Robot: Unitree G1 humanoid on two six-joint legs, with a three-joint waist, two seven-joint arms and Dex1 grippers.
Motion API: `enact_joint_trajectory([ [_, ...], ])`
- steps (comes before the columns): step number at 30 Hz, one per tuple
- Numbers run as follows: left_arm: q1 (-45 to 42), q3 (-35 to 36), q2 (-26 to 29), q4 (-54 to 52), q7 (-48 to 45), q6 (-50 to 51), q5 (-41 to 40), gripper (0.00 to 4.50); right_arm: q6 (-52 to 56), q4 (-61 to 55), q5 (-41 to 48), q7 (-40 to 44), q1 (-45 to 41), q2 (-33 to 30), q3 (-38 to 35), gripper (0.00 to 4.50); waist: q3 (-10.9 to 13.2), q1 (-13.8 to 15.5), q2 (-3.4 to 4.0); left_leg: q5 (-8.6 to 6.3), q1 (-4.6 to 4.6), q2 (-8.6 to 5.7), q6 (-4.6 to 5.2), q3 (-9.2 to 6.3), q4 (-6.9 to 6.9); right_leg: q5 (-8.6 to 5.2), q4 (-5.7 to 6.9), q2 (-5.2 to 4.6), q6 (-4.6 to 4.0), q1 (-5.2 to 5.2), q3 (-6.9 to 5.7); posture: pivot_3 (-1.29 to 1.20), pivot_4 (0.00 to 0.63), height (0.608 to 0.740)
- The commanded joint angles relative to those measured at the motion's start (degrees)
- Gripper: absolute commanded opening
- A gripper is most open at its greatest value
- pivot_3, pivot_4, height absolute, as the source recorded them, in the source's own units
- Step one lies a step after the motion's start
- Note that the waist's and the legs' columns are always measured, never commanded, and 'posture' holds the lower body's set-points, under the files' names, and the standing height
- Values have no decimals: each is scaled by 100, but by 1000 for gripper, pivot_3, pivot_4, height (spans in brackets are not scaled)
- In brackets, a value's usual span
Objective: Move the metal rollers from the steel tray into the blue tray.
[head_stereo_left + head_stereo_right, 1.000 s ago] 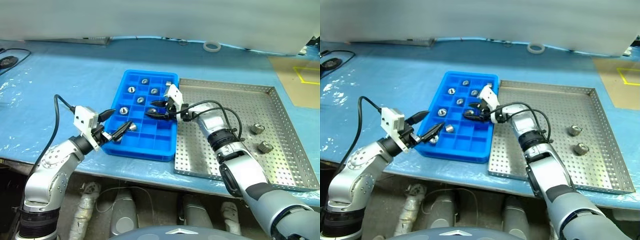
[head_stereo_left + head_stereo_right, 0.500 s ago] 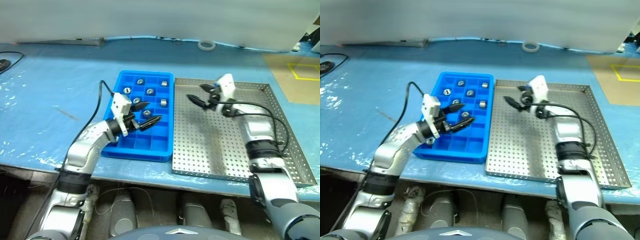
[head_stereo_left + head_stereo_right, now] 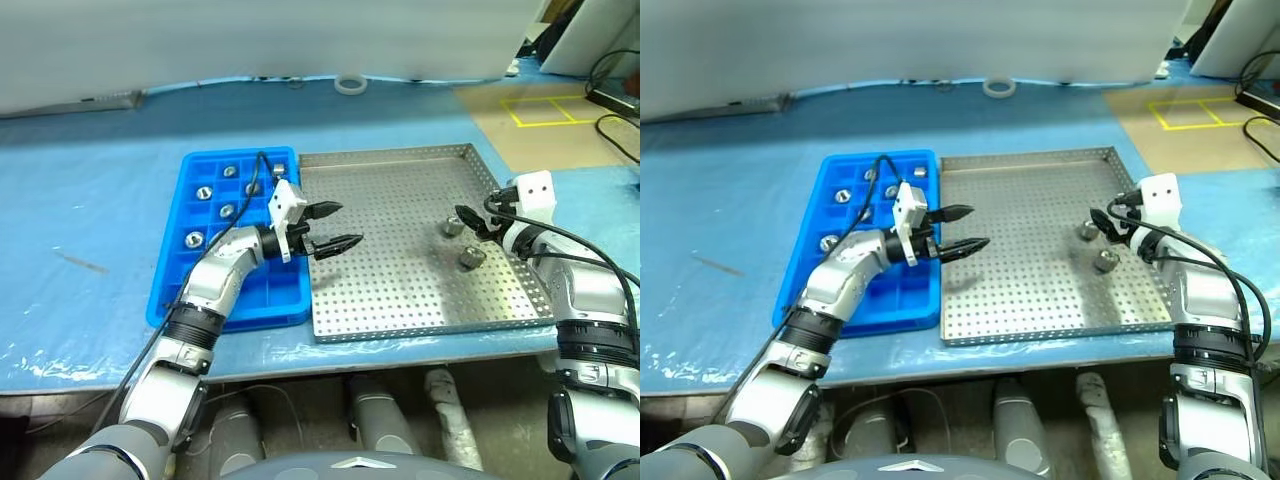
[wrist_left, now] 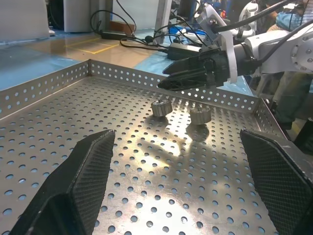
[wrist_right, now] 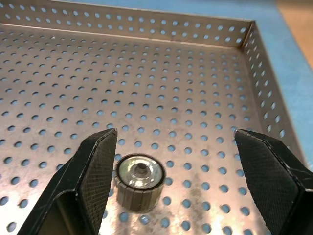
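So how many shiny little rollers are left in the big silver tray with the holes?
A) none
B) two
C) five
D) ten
B: just two metal rollers lie on the steel tray, both near its right side by the right gripper; the other rollers already sit in the blue tray.

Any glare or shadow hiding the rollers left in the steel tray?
Left wrist view: bright glare on the steel tray floor beside the two rollers, both still distinct. Right wrist view: one roller evenly lit, crisp between the fingers.
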Motion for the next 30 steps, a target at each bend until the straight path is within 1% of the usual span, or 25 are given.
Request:
enact_joint_trajectory([
  [1,2,38,97,-161,-47,-148,96,4304,317,-38,71,22,-186,4,180,4033,0,-6,0,-1,-1,0,1,0,2,4,0,-1,-7,1,0,-467,150,740],
  [5,78,143,204,-194,40,-188,160,4304,451,395,-64,-21,-448,16,451,4033,0,-4,0,-2,-3,-1,3,0,4,5,0,-3,-8,1,-1,-429,150,740],
  [9,208,162,233,-368,128,-150,164,4304,219,983,-177,-142,-743,68,526,4033,0,81,0,-3,-2,-1,3,0,4,6,-1,-4,-11,2,-2,-403,150,740],
  [10,244,164,239,-409,151,-144,172,4304,183,1080,-186,-134,-798,73,544,3641,0,101,0,-3,-3,0,3,0,2,6,-1,-5,-12,2,-2,-390,150,740],
  [11,278,171,248,-451,177,-138,182,4304,160,1165,-200,-119,-846,73,572,3470,0,119,1,-4,-3,0,2,0,2,7,-1,-4,-13,2,-2,-383,150,740],
  [12,307,192,264,-495,213,-135,191,4304,142,1250,-229,-90,-891,61,621,3190,0,144,0,-4,-3,0,2,0,0,7,-1,-4,-13,1,-2,-376,150,740],
  [15,342,268,339,-591,292,-118,188,4304,48,1417,-248,-17,-1029,64,698,2080,0,224,1,-5,-2,1,1,0,-1,7,-2,-4,-15,1,-2,-352,150,740],
  [16,344,289,363,-613,309,-111,179,4304,15,1443,-243,1,-1069,71,707,1771,0,244,1,-5,0,1,1,0,-2,7,-1,-4,-15,1,-2,-348,150,740],
  [17,351,322,397,-657,332,-90,161,4304,-48,1476,-241,22,-1130,74,713,1670,0,265,1,-5,0,1,0,0,-2,7,-1,-4,-15,1,-2,-342,150,740],
  [21,439,434,544,-827,421,-47,154,4304,-389,1604,-165,123,-1469,154,704,1673,0,294,1,-5,0,0,0,1,-1,7,0,-5,-15,2,-1,-307,150,740],
  [24,507,559,609,-1031,525,47,80,4304,-624,1405,172,535,-1669,351,631,1673,1,304,1,-5,0,2,-1,1,-3,7,2,-4,-15,-1,-1,-293,150,740],
  [28,709,890,821,-1504,656,349,-182,4304,-620,563,991,1623,-1732,843,773,1673,1,377,2,-4,0,8,-3,1,-13,7,3,1,-17,-9,-2,-208,150,740],
  [30,882,1034,1007,-1733,702,449,-238,4304,-685,310,1204,2088,-1705,1004,906,1673,1,427,2,-2,1,10,-6,2,-22,5,6,3,-23,-17,-3,-170,150,740],
])
